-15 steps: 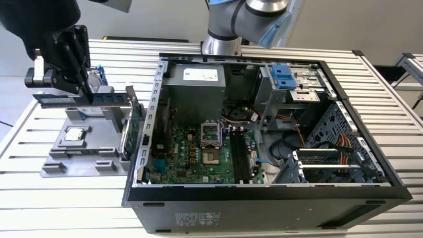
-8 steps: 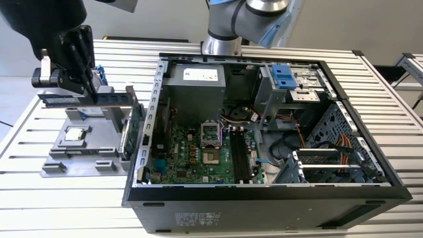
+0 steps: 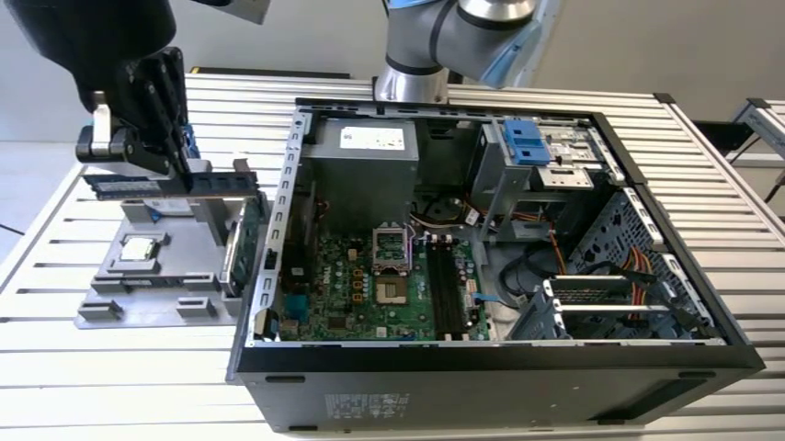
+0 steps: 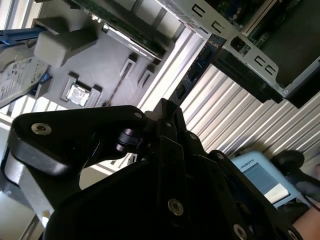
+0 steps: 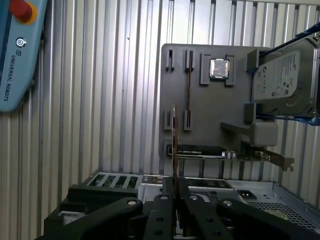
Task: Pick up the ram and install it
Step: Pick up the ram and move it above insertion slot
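In the exterior view my gripper (image 3: pixel 176 170) hangs above the grey holder (image 3: pixel 117 308) at the exterior view's left, beside the open computer case (image 3: pixel 687 354). It is shut on the ram (image 3: pixel 221 182), a long dark stick held level over the holder. In the first wrist view the ram (image 5: pixel 174 140) shows edge-on, rising from between my fingers (image 5: pixel 163 200), with my gripper (image 5: pixel 175 192) above the case's edge. An empty slot (image 5: pixel 188 90) in the holder lies beyond it. The motherboard (image 3: pixel 356 289) lies inside the case with dark memory slots (image 3: pixel 448 294).
The holder (image 5: pixel 200 125) also carries a processor chip (image 5: pixel 219 68), a hard drive (image 5: pixel 285 75) and an expansion card (image 5: pixel 200 151) standing on edge. A blue-grey teach pendant (image 5: pixel 15 50) lies on the slatted table (image 5: pixel 100 100). The case wall (image 3: pixel 285 211) stands between holder and motherboard.
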{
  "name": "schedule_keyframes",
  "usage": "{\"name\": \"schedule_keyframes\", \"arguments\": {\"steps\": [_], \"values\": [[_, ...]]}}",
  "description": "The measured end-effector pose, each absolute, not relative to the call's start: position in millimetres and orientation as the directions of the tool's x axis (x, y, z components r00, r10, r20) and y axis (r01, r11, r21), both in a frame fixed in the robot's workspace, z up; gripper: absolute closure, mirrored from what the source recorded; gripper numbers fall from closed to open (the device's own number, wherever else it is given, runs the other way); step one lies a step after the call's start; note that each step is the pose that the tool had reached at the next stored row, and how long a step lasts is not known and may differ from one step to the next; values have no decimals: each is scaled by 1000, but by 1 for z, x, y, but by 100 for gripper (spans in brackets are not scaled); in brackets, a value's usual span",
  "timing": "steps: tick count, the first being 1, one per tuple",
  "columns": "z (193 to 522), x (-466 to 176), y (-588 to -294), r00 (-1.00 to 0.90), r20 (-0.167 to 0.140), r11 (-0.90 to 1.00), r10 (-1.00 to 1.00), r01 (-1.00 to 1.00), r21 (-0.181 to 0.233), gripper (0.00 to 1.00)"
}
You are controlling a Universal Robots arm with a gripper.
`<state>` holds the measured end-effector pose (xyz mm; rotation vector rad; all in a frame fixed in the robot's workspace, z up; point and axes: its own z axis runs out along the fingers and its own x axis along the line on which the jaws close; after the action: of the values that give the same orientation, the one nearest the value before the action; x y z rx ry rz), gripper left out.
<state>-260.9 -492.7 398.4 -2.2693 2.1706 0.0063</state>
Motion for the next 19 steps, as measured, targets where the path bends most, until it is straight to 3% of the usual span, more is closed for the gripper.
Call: {"name": "schedule_keyframes", "arguments": {"steps": [19], "values": [[398,-242,-492,44,-4,-44,-999,-999,2,100]]}}
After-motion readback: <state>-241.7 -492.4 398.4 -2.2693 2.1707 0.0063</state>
